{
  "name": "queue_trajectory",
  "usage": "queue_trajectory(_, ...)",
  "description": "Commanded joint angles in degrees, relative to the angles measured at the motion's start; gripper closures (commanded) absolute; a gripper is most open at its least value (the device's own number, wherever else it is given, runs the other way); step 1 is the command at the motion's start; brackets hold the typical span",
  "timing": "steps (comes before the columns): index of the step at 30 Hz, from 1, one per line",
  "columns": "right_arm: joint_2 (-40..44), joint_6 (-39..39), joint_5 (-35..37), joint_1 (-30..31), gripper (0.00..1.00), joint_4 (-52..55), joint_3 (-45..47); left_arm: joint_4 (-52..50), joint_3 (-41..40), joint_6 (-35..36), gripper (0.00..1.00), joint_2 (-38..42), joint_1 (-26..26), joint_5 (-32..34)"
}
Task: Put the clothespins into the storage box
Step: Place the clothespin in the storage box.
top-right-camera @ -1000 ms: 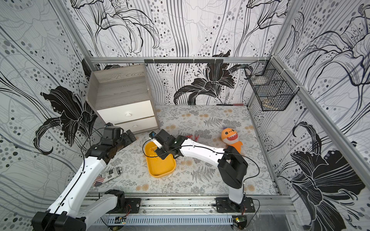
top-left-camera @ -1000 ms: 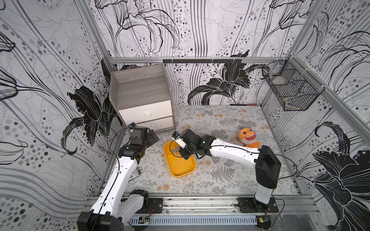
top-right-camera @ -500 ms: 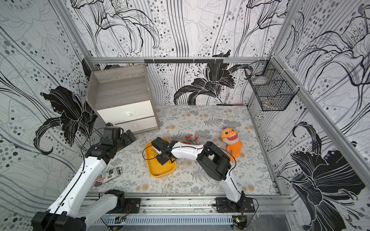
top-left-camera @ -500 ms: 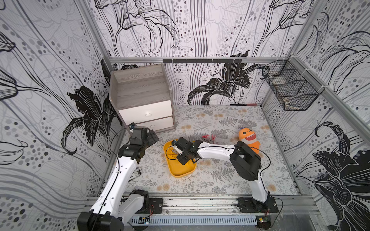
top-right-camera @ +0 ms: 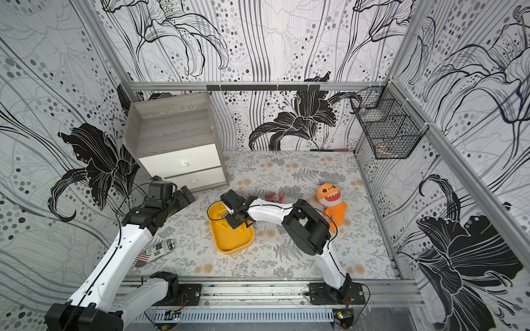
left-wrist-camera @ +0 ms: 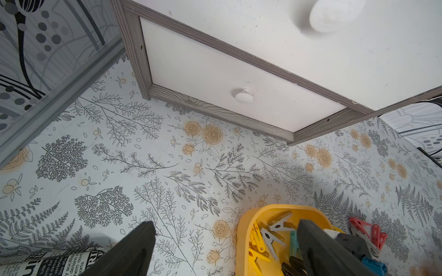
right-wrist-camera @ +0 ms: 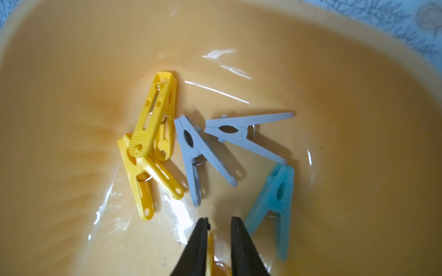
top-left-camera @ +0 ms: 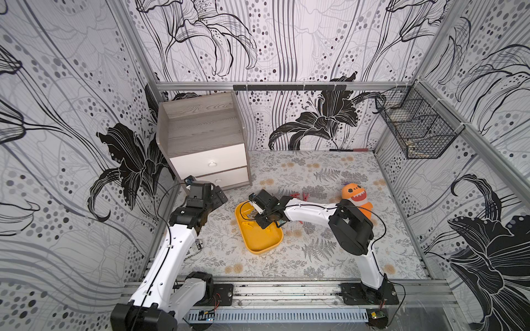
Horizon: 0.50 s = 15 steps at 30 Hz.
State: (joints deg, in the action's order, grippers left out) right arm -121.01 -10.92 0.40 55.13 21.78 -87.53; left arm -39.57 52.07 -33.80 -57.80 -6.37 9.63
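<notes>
Low inside the yellow-orange storage box: the right gripper, jaws parted by a narrow gap, a yellow clothespin edge-on between them, against one finger and clear of the other. Just ahead of the fingertips, on the box floor: two overlapping yellow clothespins, two grey clothespins side by side, and one teal clothespin nearest the gripper. Outside the box, to its right: red clothespins on the table. Between the drawer cabinet and the box's far corner: the left gripper, spread wide, empty.
</notes>
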Motion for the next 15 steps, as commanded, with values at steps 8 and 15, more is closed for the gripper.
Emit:
queue_trajectory(8, 14.96, -1.18, 3.63, -2.37, 0.77, 0.95, 4.53, 1.32, 0.48, 0.59, 0.03, 0.12, -0.22, 0.74)
queue_trajectory(15, 26.45, -2.27, 4.83, -10.69, 0.76, 0.97, 21.44, 1.21, 0.48, 0.89, 0.03, 0.50, -0.22, 0.92)
